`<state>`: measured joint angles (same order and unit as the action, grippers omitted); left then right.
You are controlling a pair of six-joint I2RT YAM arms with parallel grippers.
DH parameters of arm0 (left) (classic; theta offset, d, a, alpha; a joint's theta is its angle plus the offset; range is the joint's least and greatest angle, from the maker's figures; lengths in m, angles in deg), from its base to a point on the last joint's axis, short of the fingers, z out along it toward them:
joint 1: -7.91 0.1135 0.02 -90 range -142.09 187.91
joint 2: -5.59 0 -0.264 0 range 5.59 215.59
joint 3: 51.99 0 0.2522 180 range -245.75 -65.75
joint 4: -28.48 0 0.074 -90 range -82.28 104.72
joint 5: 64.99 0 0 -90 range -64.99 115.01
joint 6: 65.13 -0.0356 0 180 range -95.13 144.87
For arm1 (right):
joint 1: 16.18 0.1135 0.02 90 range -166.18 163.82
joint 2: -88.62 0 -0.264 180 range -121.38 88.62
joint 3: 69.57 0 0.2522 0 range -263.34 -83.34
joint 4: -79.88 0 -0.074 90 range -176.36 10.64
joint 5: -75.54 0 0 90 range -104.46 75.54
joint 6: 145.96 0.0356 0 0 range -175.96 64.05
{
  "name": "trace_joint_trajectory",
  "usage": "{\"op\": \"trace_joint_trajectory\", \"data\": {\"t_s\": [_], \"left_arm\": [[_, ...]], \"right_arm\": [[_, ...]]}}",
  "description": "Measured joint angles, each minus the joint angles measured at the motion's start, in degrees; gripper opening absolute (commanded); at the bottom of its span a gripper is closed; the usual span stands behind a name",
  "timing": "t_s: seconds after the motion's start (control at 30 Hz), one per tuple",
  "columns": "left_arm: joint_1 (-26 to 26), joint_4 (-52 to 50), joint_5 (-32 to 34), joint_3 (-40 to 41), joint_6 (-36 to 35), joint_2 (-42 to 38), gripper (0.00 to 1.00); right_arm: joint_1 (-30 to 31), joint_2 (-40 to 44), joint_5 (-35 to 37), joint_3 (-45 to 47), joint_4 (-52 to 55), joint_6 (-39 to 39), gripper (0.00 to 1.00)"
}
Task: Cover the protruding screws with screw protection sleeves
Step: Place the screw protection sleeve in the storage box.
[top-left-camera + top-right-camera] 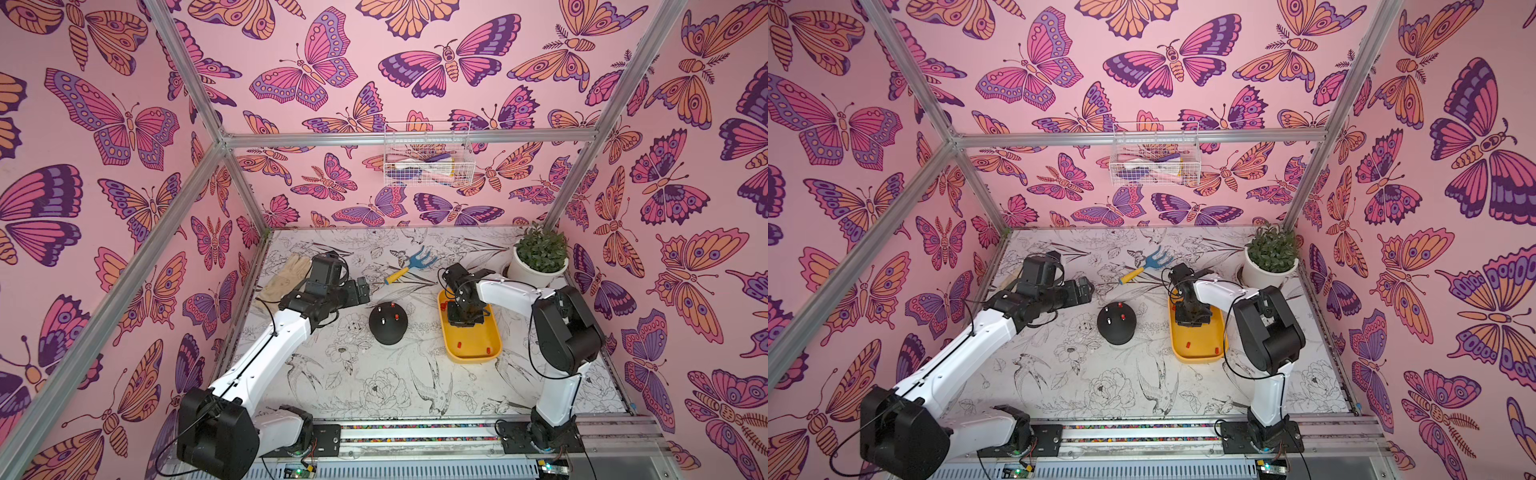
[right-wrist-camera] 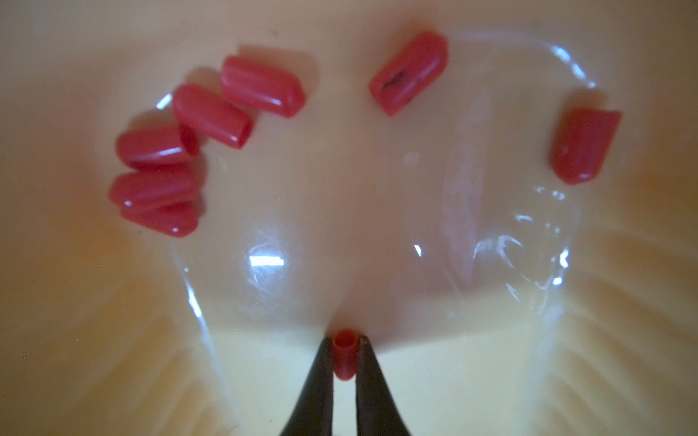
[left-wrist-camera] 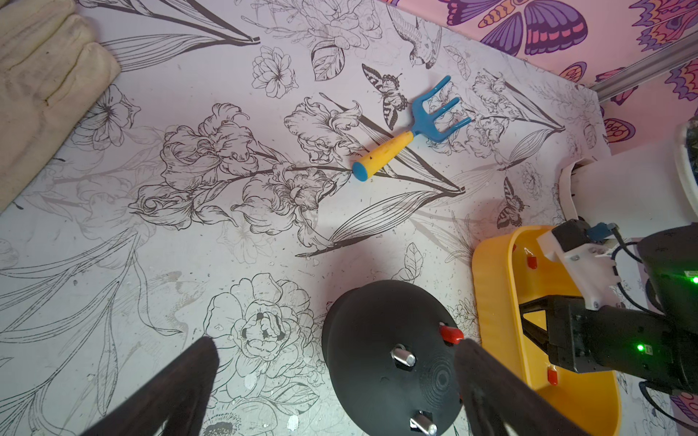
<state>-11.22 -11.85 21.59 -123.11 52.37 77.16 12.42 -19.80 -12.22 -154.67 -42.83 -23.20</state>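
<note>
Sleeve point(image 2: 344, 362) pinched between right pincer point(image 2: 345, 341) tips, inside yellow tray point(image 2: 75, 302); left pincer point(image 3: 338, 345) released.

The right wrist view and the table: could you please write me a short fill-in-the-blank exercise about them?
The right gripper is shut on a ____ sleeve.
Loose sleeves lie in the ____ tray.
A bare screw stands on the ____ dome.
The fork has ____ tines.
Missing: red; yellow; black; blue.
</note>
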Motion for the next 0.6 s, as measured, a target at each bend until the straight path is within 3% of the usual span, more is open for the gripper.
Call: {"op": "trace_joint_trajectory", "data": {"t_s": [0.6], "left_arm": [[0.0,0.0,0.0,0.3,0.0,-0.4,1.0]], "right_arm": [[0.0,0.0,-0.4,0.0,-0.2,0.2,0.18]]}}
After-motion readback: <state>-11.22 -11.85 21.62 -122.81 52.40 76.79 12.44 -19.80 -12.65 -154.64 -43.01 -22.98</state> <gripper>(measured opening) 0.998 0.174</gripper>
